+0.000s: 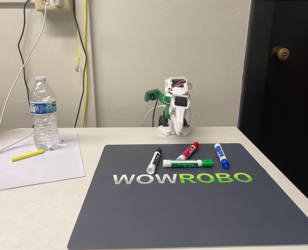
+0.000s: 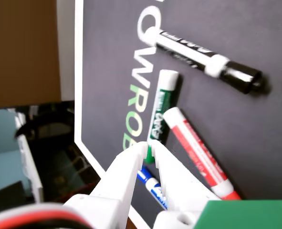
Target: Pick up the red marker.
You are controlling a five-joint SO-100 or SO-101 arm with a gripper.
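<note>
The red marker (image 1: 187, 151), with a white barrel and a red cap, lies slanted on the dark mat (image 1: 195, 208) between a black-capped marker (image 1: 154, 160) and a blue-capped marker (image 1: 221, 155). A green marker (image 1: 187, 163) lies just in front of it. The arm is folded at the mat's far edge, with my gripper (image 1: 177, 121) hanging above the table behind the markers. In the wrist view my white gripper (image 2: 151, 146) is shut on nothing, above the mat. The red marker (image 2: 198, 150) lies to its right, the green marker (image 2: 161, 107) beyond the tips, and the blue marker (image 2: 150, 183) under the fingers.
At the left, a water bottle (image 1: 44, 112) stands on a white sheet of paper (image 1: 34, 164), with a yellow highlighter (image 1: 27, 154) beside it. Cables hang down the wall behind. A dark door (image 1: 281, 62) borders the table's right side. The black marker (image 2: 203, 55) lies farthest in the wrist view.
</note>
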